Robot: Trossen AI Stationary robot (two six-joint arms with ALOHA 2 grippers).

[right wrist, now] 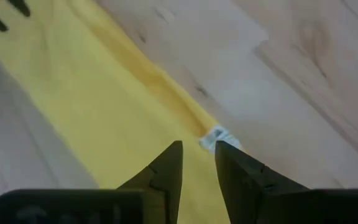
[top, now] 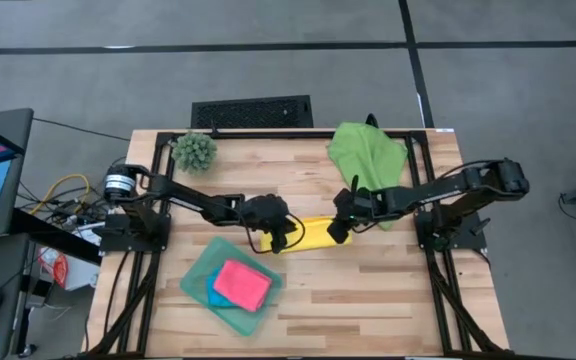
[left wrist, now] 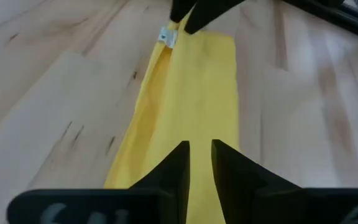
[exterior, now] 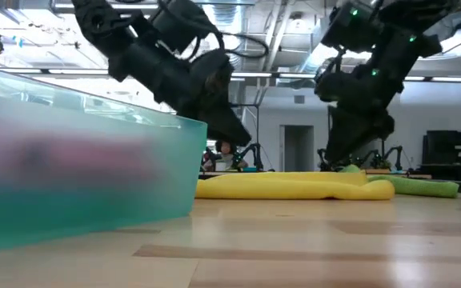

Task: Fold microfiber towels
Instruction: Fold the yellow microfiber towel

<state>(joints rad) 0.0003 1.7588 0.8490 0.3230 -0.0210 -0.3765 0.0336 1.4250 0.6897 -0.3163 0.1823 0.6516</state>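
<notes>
A yellow microfiber towel (top: 313,233) lies flat on the wooden table as a long folded strip, also seen in the low view (exterior: 294,189). My left gripper (left wrist: 200,146) hovers above its left end, fingers a little apart with nothing between them. My right gripper (right wrist: 199,149) hovers above the right end, close to the corner with the small white label (right wrist: 215,137), and is also open and empty. A green towel (top: 366,150) lies crumpled at the far right. Pink (top: 241,282) and blue (top: 218,296) towels lie folded in the teal tray (top: 200,270).
The teal tray's wall (exterior: 86,168) stands near the front left, close to my left arm. A spiky green ball plant (top: 195,150) sits at the far left corner. Bare wood lies in front of the yellow strip and toward the near right.
</notes>
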